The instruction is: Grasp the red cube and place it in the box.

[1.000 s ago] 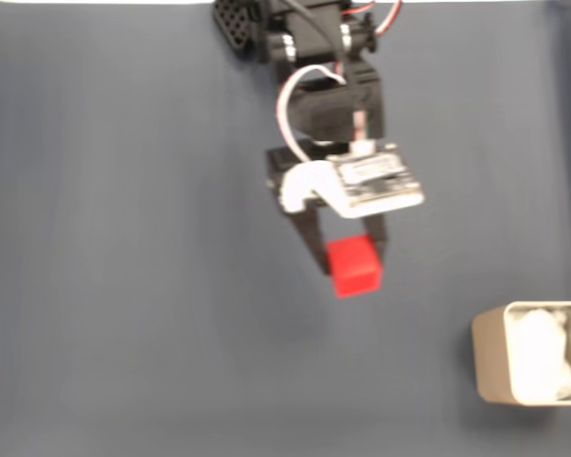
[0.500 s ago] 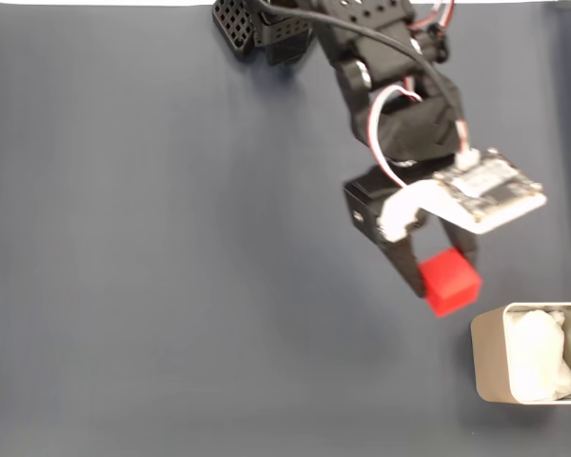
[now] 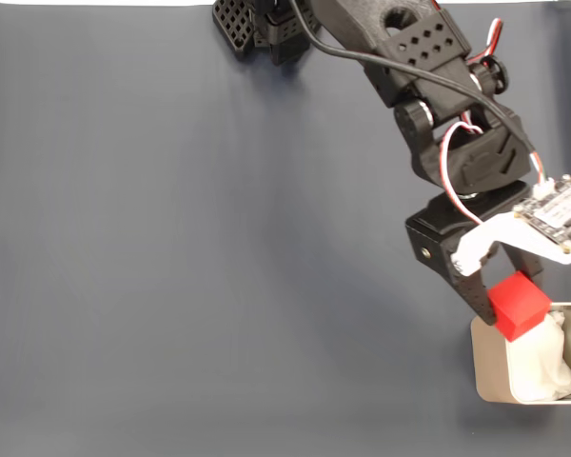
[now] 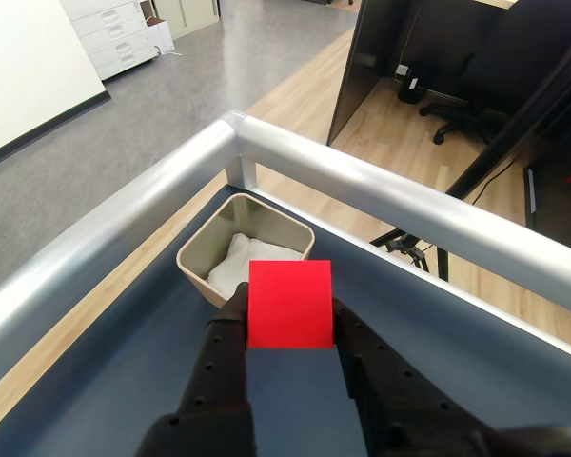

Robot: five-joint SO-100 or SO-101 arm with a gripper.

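the red cube (image 3: 519, 305) is pinched between the 2 fingers of the gripper (image 3: 507, 303) and is held above the near-left edge of the box (image 3: 485, 367). the grasp is judged done; lowering and release into the white lining (image 3: 542, 367) remain.
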